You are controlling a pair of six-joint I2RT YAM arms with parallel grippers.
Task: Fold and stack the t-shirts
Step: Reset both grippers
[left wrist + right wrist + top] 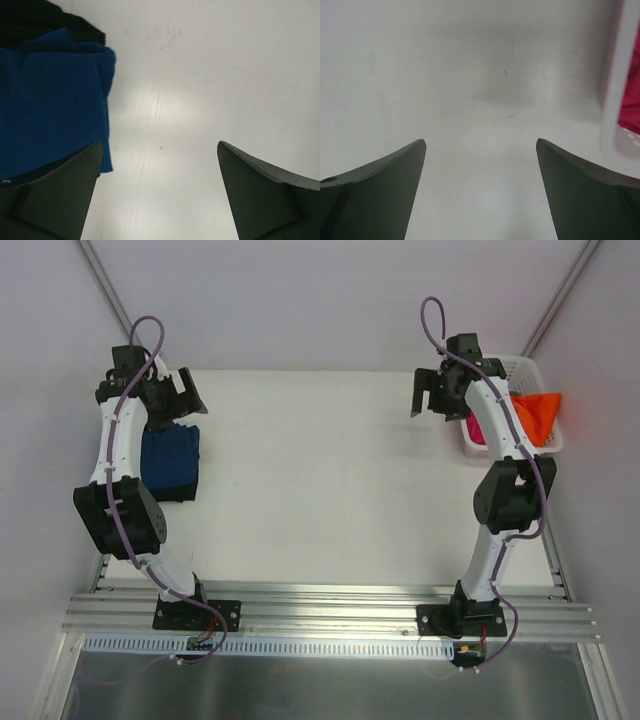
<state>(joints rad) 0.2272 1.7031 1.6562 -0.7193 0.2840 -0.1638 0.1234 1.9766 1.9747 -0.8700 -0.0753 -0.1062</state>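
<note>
On the white surface [320,470], one lattice basket [530,366] at the right edge holds the orange t-shirt [538,412] and the magenta t-shirt [634,85], both loose, while the navy blue t-shirt [170,460] lies folded on the black t-shirt [60,20] at the left: four in all. Light, limp cloth like this will likely sag and bunch, so pinch a raised edge or corner. The left gripper [160,150] and right gripper [480,145] both hang spread, empty.

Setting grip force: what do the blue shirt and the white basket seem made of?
Blue shirt: soft matte knit cloth, by its fine ribbing and limp folds. Basket: probably rigid plastic, smooth white, with a lattice wall.
</note>
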